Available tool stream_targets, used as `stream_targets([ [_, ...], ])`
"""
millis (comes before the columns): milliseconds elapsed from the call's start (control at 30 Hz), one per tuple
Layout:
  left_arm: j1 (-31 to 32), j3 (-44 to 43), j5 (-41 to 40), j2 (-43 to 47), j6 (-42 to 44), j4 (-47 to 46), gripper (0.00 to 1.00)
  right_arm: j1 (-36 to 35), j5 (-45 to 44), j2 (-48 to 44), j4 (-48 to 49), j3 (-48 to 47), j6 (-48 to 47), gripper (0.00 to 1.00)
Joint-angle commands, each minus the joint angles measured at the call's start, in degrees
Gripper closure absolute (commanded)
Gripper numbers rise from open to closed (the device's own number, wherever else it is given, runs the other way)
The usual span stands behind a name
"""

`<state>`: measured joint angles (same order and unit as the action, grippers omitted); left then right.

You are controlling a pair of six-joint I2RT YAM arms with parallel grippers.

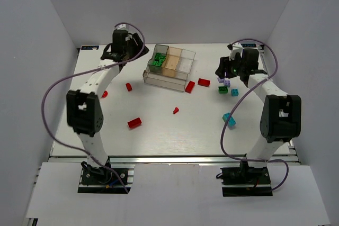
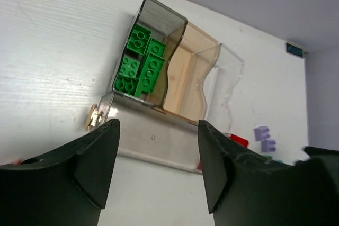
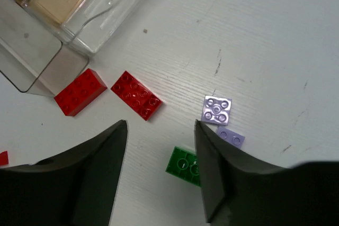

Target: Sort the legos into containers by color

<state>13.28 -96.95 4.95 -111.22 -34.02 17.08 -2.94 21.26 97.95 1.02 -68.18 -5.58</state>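
Several green legos (image 2: pixel 142 67) sit at the nine-o'clock end of the tray (image 1: pixel 164 79) — red legos (image 1: pixel 134 123), cyan legos (image 1: pixel 229 119) and purple legos (image 3: pixel 217 110) lie unsorted; your left gripper (image 2: pixel 159 125) and right gripper (image 3: pixel 160 125) gape empty.

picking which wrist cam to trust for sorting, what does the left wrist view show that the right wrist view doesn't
Only the left wrist: the inside of the end compartment, packed with green bricks. Only the right wrist: a loose green brick on the table and two red bricks lying in full view beside the tray. Both: the clear tray with its tan middle section, and the two pale purple bricks on the table.
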Motion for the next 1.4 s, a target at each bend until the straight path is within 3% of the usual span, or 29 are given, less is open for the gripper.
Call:
stream_targets([
  [0, -0.4, 9.6, -3.6, 13.7, 3.7, -2.9, 0.29, 0.5, -0.4, 3.6, -14.5, -6.4, -6.3, 0.35],
  [67, -0.4, 14.2, -7.1, 20.5, 3.5, -1.4, 0.24, 0.7, 2.2, 6.0, -21.5, -13.0, -10.0, 0.28],
  [100, -0.4, 18.6, -9.3, 24.7, 3.3, -0.3, 0.22, 0.8, 5.7, 8.8, -29.2, -18.2, -15.6, 0.18],
  [167, -0.4, 23.1, -10.8, 28.8, 2.6, 0.1, 0.20, 1.1, 9.3, 11.9, -36.1, -22.7, -23.5, 0.12],
  [200, -0.4, 27.2, -11.5, 30.7, 2.3, 0.3, 0.19, 1.3, 13.0, 12.5, -39.0, -24.3, -33.6, 0.11],
  [267, -0.4, 30.7, -13.1, 35.7, 1.7, 1.4, 0.18, 1.8, 17.6, 13.2, -46.4, -27.8, -45.2, 0.11],
  [300, -0.4, 32.2, -13.6, 37.3, 1.4, 1.9, 0.18, 2.1, 21.5, 14.3, -49.6, -28.8, -59.1, 0.16],
  [400, -0.4, 36.5, -15.5, 41.9, 1.1, 5.8, 0.17, 2.3, 23.0, 19.2, -66.7, -34.5, -81.4, 0.28],
  [433, -0.4, 38.0, -16.1, 42.8, 1.1, 6.6, 0.16, 3.8, 21.9, 21.1, -71.3, -36.4, -93.2, 0.30],
  [467, -0.4, 38.8, -17.5, 44.8, 0.9, 7.3, 0.16, 3.8, 20.7, 24.5, -76.1, -40.3, -94.8, 0.32],
  [533, -0.4, 40.0, -19.0, 46.8, 0.8, 9.2, 0.14, 3.7, 19.0, 26.2, -76.1, -42.0, -95.6, 0.33],
  [833, -0.4, 45.9, -23.1, 54.0, -1.7, 12.7, 0.12, 3.0, 14.2, 28.4, -75.3, -39.6, -100.4, 0.29],
  [1033, -0.4, 46.8, -23.6, 54.6, -2.2, 13.4, 0.11, 1.5, 11.6, 27.6, -66.9, -35.0, -97.0, 0.26],
  [1367, -0.4, 46.6, -24.2, 53.7, -2.3, 13.9, 0.12, 0.7, 9.5, 29.0, -60.8, -34.0, -91.8, 0.27],
])
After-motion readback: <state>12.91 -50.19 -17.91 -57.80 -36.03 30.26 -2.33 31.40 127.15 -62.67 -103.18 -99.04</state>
